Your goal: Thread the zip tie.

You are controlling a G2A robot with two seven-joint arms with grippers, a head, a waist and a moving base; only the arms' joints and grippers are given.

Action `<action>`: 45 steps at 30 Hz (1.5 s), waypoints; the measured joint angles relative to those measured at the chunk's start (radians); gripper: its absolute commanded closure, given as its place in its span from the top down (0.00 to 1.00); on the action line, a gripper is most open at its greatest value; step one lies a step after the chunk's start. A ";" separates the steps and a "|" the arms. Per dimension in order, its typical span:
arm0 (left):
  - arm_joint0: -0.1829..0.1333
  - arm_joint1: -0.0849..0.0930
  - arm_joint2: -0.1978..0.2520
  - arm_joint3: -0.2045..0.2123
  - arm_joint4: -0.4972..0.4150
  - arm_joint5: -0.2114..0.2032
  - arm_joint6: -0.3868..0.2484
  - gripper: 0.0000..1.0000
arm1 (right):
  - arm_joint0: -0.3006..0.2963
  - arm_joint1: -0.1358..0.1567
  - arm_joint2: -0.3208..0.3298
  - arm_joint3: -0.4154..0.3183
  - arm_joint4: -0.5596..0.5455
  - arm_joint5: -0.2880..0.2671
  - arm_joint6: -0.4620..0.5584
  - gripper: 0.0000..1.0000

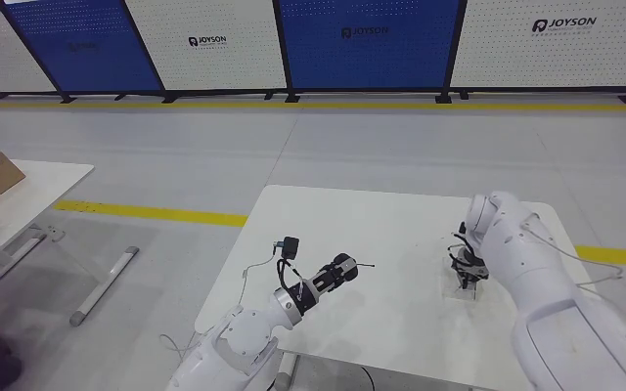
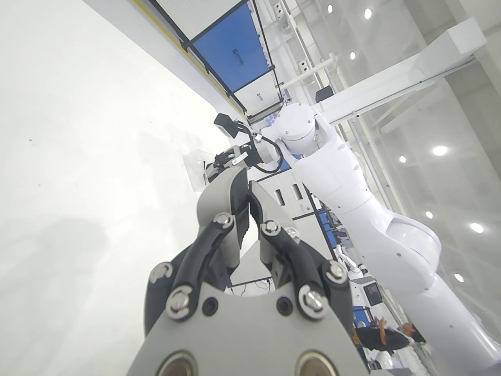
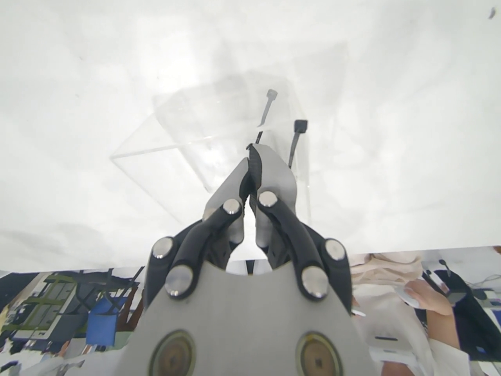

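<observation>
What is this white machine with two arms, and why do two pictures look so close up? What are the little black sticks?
It is a robot with two arms at a white table. One picture looks down from a camera above its arms. The other two come from cameras on its wrists, so each shows that arm's own pincher, called an end effector, up close. The left end effector is shut, and from above a thin black strip, most likely a zip tie, sticks out of it. The right end effector is shut at a clear plastic stand, seemingly pinching an upright zip tie. A second black zip-tie head shows beside it; it may be a reflection.
</observation>
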 measured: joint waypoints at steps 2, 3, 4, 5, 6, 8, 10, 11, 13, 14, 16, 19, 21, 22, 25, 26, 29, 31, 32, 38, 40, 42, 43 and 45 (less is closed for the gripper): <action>0.000 0.000 0.000 0.000 0.000 0.000 0.000 0.00 | 0.003 0.001 0.004 0.000 0.008 0.000 0.008 0.00; 0.000 0.000 0.000 0.000 0.000 0.000 0.000 0.00 | 0.005 0.002 0.007 0.000 0.013 0.000 0.010 0.00; 0.000 0.000 0.000 0.000 0.000 0.000 0.000 0.00 | 0.006 0.004 0.009 0.000 0.018 0.000 0.010 0.00; 0.000 0.000 0.000 0.000 0.000 0.000 0.000 0.00 | 0.008 0.005 0.012 0.000 0.024 0.000 0.008 0.00; 0.000 0.000 0.000 0.000 0.000 0.000 0.000 0.00 | 0.009 0.008 0.016 0.000 0.032 0.000 0.006 0.00; 0.000 0.000 0.000 0.000 0.000 0.000 0.000 0.00 | 0.013 0.012 0.022 0.000 0.045 0.000 0.000 0.00; 0.000 0.000 0.000 0.000 0.000 0.000 0.000 0.00 | 0.017 0.017 0.027 0.000 0.056 0.000 -0.006 0.00; 0.000 0.000 0.000 0.000 0.000 0.000 0.000 0.00 | 0.018 0.019 0.029 0.000 0.058 -0.001 -0.009 0.00; 0.000 0.000 0.000 0.000 0.000 0.000 0.000 0.00 | 0.019 0.023 0.029 0.000 0.059 -0.007 -0.012 0.00; 0.000 0.000 0.000 0.000 0.000 0.000 0.000 0.00 | 0.018 0.023 0.027 -0.001 0.054 -0.006 -0.012 0.06; 0.000 0.000 0.000 0.000 0.000 0.000 0.000 0.00 | 0.012 0.021 0.020 -0.004 0.037 0.000 -0.009 0.17; 0.000 0.000 0.000 0.000 0.000 0.000 0.000 0.00 | 0.007 0.016 0.017 0.000 0.027 0.000 -0.023 0.19; 0.000 0.000 0.000 0.000 0.000 0.000 0.000 0.00 | 0.005 0.014 0.015 0.000 0.021 0.000 -0.028 0.20; 0.000 0.000 0.000 0.000 0.000 0.000 0.000 0.00 | 0.004 0.012 0.014 0.000 0.018 0.000 -0.029 0.19; 0.000 0.000 0.000 0.000 0.000 0.000 0.000 0.00 | 0.004 0.007 0.010 0.000 0.010 0.000 -0.029 0.18; 0.000 0.000 0.000 0.000 0.000 0.000 0.000 0.00 | 0.004 0.005 0.009 0.000 0.007 0.000 -0.028 0.18; 0.000 0.000 0.000 0.000 0.000 0.000 0.000 0.00 | 0.004 0.002 0.007 0.000 -0.001 0.000 -0.027 0.16; 0.000 0.000 0.000 0.000 0.000 0.000 0.000 0.00 | 0.002 0.000 0.005 0.000 -0.006 0.000 -0.026 0.16; 0.000 0.000 0.000 0.000 0.000 0.000 0.000 0.00 | 0.001 -0.001 0.004 0.000 -0.009 0.000 -0.025 0.16; 0.000 0.000 0.000 0.000 0.000 0.000 0.000 0.00 | -0.004 -0.008 0.000 0.000 -0.020 0.000 -0.023 0.15; 0.000 0.000 0.000 0.000 0.000 0.000 0.000 0.00 | -0.005 -0.009 -0.001 0.000 -0.022 0.000 -0.022 0.13; 0.000 0.000 0.000 0.000 0.000 0.000 0.000 0.00 | -0.005 -0.009 -0.001 0.000 -0.023 0.000 -0.023 0.14; 0.000 0.000 0.000 0.000 0.000 0.000 0.000 0.00 | -0.006 -0.009 -0.001 0.000 -0.024 0.000 -0.023 0.15; 0.000 0.000 0.000 0.000 0.000 0.000 0.000 0.00 | -0.007 -0.008 -0.002 0.000 -0.026 0.000 -0.019 0.15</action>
